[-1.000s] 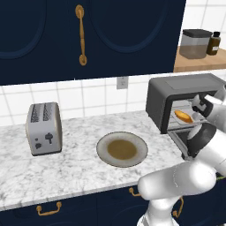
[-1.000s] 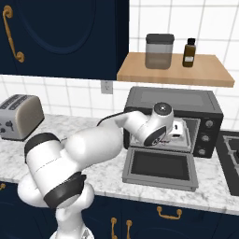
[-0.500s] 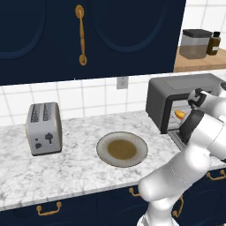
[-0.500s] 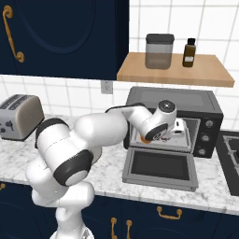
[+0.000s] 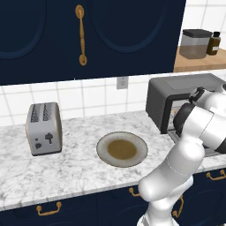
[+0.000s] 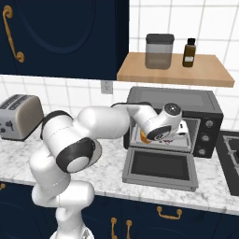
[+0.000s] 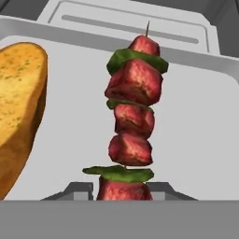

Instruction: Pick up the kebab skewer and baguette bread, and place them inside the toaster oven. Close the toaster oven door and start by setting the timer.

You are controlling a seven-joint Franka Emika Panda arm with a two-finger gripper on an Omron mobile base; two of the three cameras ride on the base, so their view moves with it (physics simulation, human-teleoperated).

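Both foods inside dark grey toaster oven [image 6: 205, 105]: my gripper [image 7: 125, 193] pinches red-and-green chunked kebab skewer [image 7: 133, 116] over metal tray [image 7: 196, 140], beside golden baguette [image 7: 18, 107]. Next: release, withdraw, close dropped door [image 6: 158, 167].

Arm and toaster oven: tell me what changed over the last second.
The arm reached deeper into the toaster oven, carrying the kebab skewer over the tray beside the baguette bread. The toaster oven door stayed open; the plate and toaster stayed put.
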